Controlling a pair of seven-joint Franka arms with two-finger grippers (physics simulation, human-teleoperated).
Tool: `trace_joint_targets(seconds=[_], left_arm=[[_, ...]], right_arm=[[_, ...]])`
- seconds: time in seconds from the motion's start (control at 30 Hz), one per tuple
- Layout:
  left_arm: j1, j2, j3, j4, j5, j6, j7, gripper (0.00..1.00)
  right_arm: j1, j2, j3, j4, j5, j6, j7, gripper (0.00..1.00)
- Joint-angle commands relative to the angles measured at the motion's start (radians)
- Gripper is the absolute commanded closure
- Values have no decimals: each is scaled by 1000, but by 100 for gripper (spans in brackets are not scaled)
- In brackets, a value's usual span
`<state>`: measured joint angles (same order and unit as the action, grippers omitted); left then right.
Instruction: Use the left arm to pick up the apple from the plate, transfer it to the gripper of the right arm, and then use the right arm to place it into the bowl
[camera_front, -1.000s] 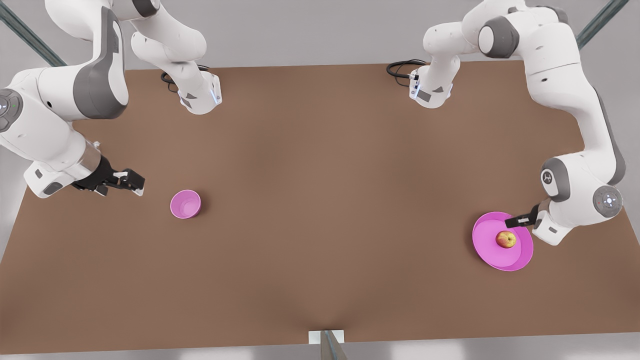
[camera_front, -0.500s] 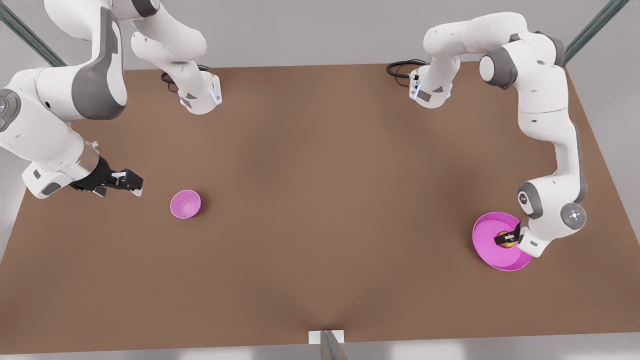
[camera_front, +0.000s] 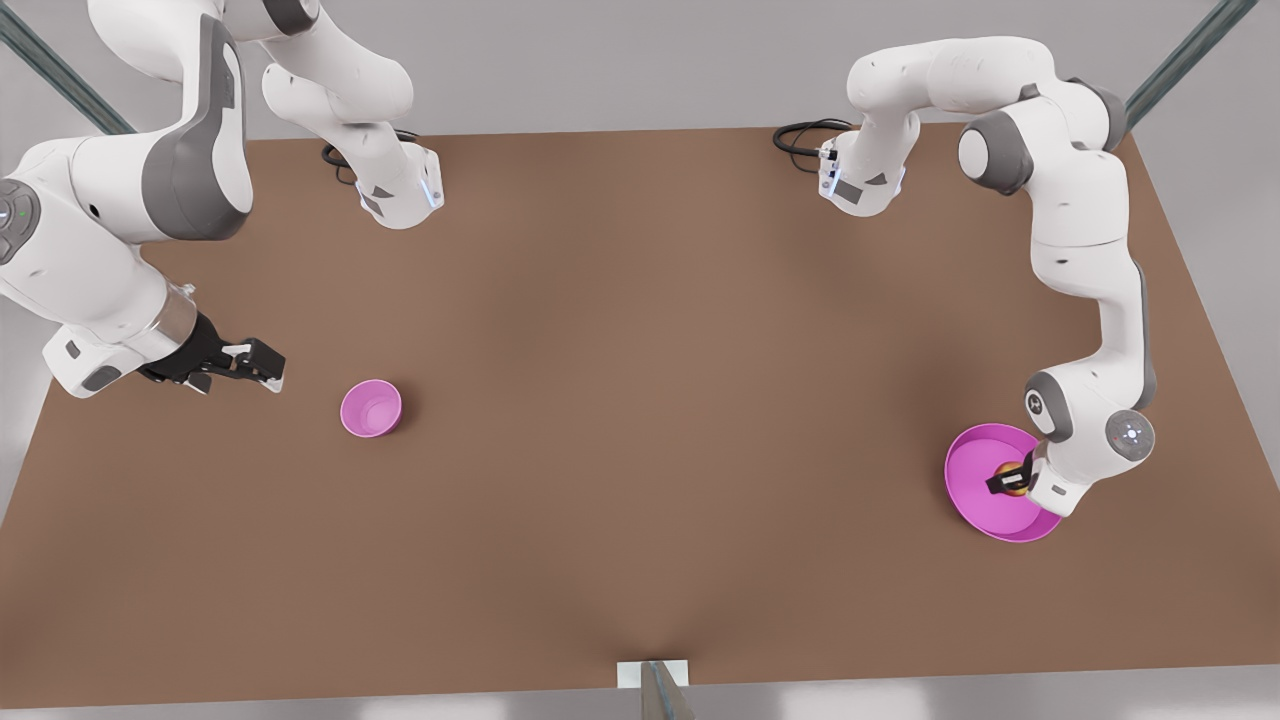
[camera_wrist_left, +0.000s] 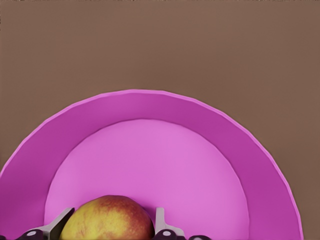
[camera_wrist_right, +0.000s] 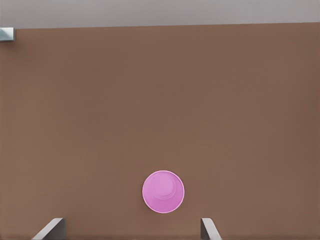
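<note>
The apple, red and yellow, lies on the wide pink plate at the front view's right. My left gripper is down over the plate, open, with one finger on each side of the apple and close to it. In the left wrist view, the left gripper brackets the fruit. The small pink bowl stands at the front view's left. My right gripper hovers open a little to the bowl's left, and it waits. The right wrist view has the bowl ahead of the right gripper.
The brown table spreads wide between bowl and plate. Both arm bases stand at the table's far edge with black cables. A small bracket sits at the near edge.
The left arm came down from beside the plate onto the apple, its fingers now straddling the fruit. The right arm barely shifted.
</note>
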<state>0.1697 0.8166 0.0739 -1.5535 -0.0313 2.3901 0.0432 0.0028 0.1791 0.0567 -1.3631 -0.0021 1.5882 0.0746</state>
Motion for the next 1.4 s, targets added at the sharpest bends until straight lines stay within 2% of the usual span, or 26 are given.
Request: trace_joint_targets(seconds=[0.0,0.2,0.33,0.37,0.43,0.5,0.53,0.63,0.8,0.9,0.93,0.97,1.1,1.23,1.33,1.37], left_arm=[[-1,-1,0,1,1,12,3,19],[-12,-24,0,15,5,-20,1,26],[-88,-134,-6,145,8,-360,6,27],[-147,-194,-40,145,8,-414,32,27],[-196,-224,-101,156,-2,-416,32,27],[-191,-243,-248,158,-59,-427,116,26],[-185,-238,-327,164,-215,-408,256,25],[-208,-156,-448,190,-539,-212,769,24],[-275,-65,-494,250,-1010,-91,1401,24],[-341,13,-496,319,-1180,-72,1644,25],[-377,62,-496,352,-1282,-54,1797,25],[-403,79,-496,357,-1366,-23,1889,26],[-475,216,-520,536,-1431,24,1971,27],[-532,266,-552,619,-1431,122,1971,27],[-539,268,-571,619,-1431,146,1971,27],[-547,274,-571,628,-1432,153,1971,27]], right_arm=[[0,-1,0,-1,1,-1,-4,0],[3,-1,3,-1,1,-2,2,0],[3,-1,3,-1,1,-2,1,0],[2,-1,3,-2,1,-2,-3,0],[2,-1,3,-2,1,-2,-4,0],[3,-1,3,-1,1,-2,2,0],[3,-1,6,-2,2,-2,4,0],[14,17,11,-2,83,1,10,0],[29,166,11,1,603,45,22,0],[45,229,17,-1,675,67,5,0],[52,295,25,-1,821,99,-10,0],[58,318,40,-1,855,119,-52,0],[65,405,49,6,970,236,-162,0],[66,453,61,2,1021,256,-318,0],[66,487,160,4,1022,372,-338,0],[66,497,164,2,1036,381,-377,0]])
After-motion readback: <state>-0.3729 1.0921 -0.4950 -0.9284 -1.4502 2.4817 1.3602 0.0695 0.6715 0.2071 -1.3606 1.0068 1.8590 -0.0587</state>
